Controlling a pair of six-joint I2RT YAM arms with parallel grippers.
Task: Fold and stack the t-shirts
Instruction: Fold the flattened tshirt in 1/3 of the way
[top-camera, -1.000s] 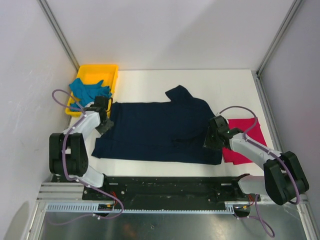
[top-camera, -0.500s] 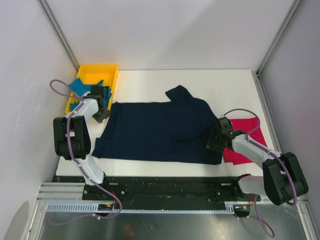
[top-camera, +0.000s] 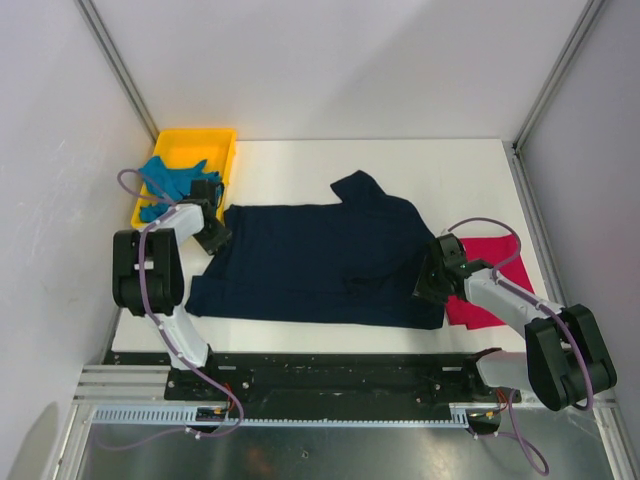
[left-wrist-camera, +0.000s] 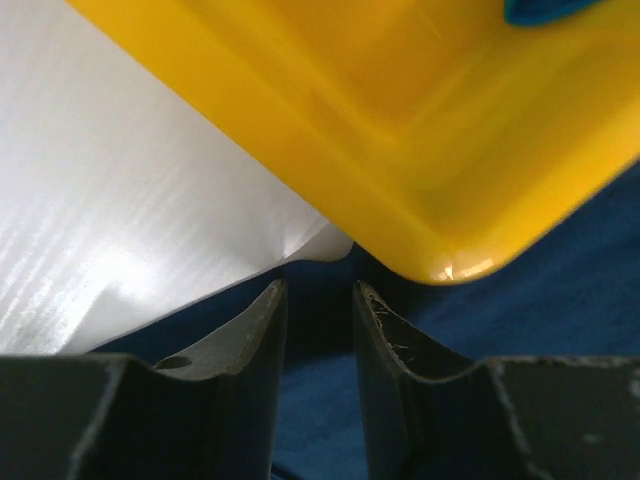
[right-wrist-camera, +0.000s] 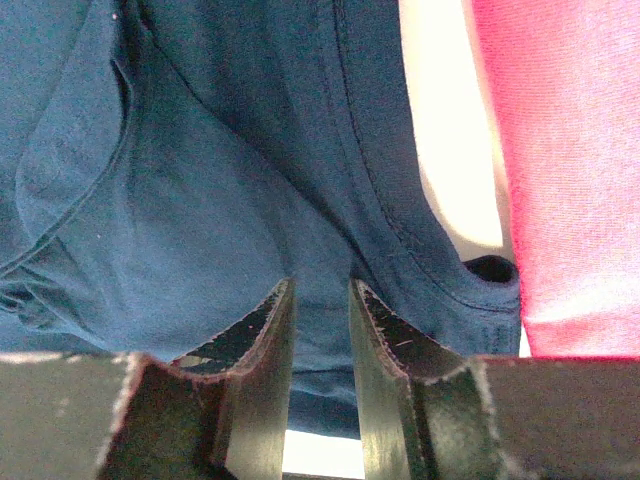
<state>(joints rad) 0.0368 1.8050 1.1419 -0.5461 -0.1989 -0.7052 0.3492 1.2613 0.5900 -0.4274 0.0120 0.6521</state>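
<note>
The left gripper (top-camera: 214, 238) sits low on the far left corner of the navy blue t-shirt (top-camera: 320, 265), close to the left edge of the desk (top-camera: 400, 165). In the left wrist view the left gripper (left-wrist-camera: 315, 290) shows its fingers drawn to a narrow gap with navy cloth (left-wrist-camera: 580, 300) between and beyond them; whether they pinch the fabric cannot be told. Just past the fingertips stands a rounded corner of the yellow plastic tray (left-wrist-camera: 400, 120), with bare desk (left-wrist-camera: 120, 200) to its left.

The right gripper (top-camera: 432, 285) is down on the right end of the same shirt, near the near right corner of the desk. From the right wrist, the right gripper (right-wrist-camera: 320, 290) also has its fingers a narrow gap apart, the hemmed navy cloth (right-wrist-camera: 200, 150) filling the space between them; a firm hold cannot be confirmed. A strip of desk (right-wrist-camera: 450, 150) separates that hem from the crimson-pink t-shirt (right-wrist-camera: 570, 150).

The navy shirt lies spread flat across the middle of the desk, one sleeve pointing toward the far edge. The crimson-pink t-shirt (top-camera: 497, 258) lies by the right edge, partly under the right arm. The teal t-shirt (top-camera: 170, 180) is bunched in the yellow plastic tray (top-camera: 195, 135) at the far left corner, spilling over its near rim.
</note>
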